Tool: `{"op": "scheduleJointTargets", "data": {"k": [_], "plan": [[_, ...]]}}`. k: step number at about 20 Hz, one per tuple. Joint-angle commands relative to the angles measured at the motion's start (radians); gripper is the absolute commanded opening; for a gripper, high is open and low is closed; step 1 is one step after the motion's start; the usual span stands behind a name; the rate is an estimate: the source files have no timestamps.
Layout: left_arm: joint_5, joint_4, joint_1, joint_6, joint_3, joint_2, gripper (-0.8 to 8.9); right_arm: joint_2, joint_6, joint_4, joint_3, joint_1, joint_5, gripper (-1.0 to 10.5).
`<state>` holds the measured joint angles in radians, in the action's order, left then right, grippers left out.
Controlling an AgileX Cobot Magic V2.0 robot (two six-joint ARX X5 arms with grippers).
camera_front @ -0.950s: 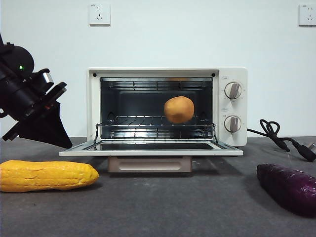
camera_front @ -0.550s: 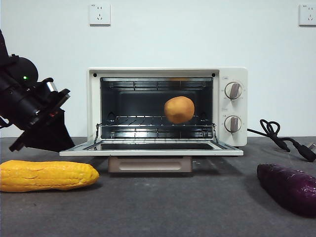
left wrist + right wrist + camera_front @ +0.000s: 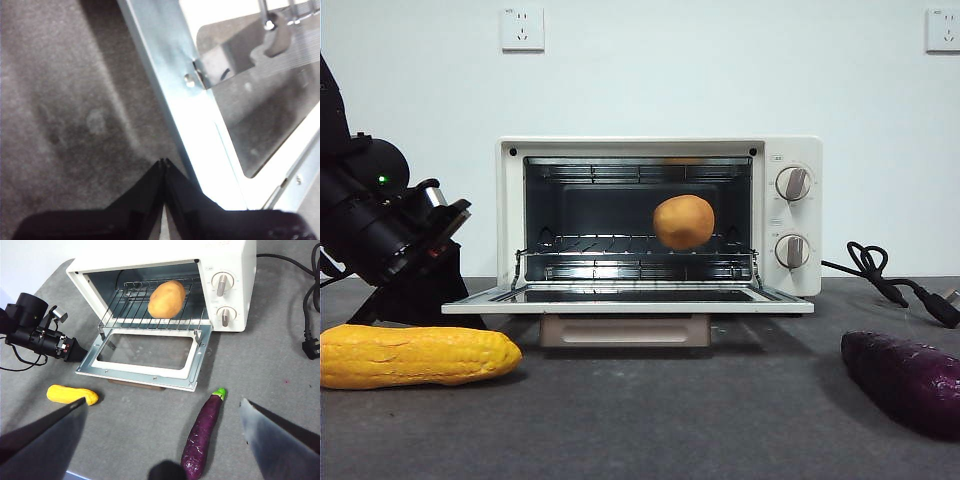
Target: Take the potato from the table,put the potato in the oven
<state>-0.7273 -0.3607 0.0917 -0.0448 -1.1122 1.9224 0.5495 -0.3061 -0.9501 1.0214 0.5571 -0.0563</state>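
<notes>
The potato [image 3: 683, 222] sat on the wire rack inside the open oven [image 3: 660, 215], task apparently done. It looked smooth, rounded, firm and fairly light; best gripped across its middle, could roll. The left gripper [image 3: 163, 165], jaws pinched together and empty, was just beside the glass door's metal edge. The right gripper [image 3: 160, 440] hung high, spread wide, empty.

Lab-like test bench: bare white wall [image 3: 720, 70], 2 sockets [image 3: 521, 28], grey table [image 3: 670, 420], toaster oven [image 3: 790, 215].

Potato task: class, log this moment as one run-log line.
potato: on oven rack | door: open | left gripper: shut, beside door | right gripper: open, waiting
</notes>
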Motion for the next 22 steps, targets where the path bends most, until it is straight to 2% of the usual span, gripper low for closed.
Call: {"op": "scheduleJointTargets", "data": {"k": [1, 5, 12, 17, 22], "plan": [[-0.1, 0.045, -0.004, 0.037, 0.006, 0.006, -0.08, -0.001, -0.007, 0.006, -0.001, 0.001, -0.005, 5.0], [-0.218, 0.101, -0.029, 0.103, 0.006, 0.006, -0.08, -0.001, -0.007, 0.006, -0.001, 0.001, -0.005, 5.0], [-0.334, 0.209, -0.068, 0.209, 0.006, -0.002, -0.08, -0.001, -0.007, 0.005, -0.001, 0.001, -0.005, 5.0], [-0.343, 0.358, -0.074, 0.332, 0.005, -0.011, -0.08, 0.0, -0.008, 0.005, -0.001, 0.001, -0.005, 5.0], [-0.282, 0.515, -0.055, 0.446, 0.005, -0.012, -0.08, 0.0, -0.011, -0.001, -0.001, 0.001, -0.004, 5.0]]}}
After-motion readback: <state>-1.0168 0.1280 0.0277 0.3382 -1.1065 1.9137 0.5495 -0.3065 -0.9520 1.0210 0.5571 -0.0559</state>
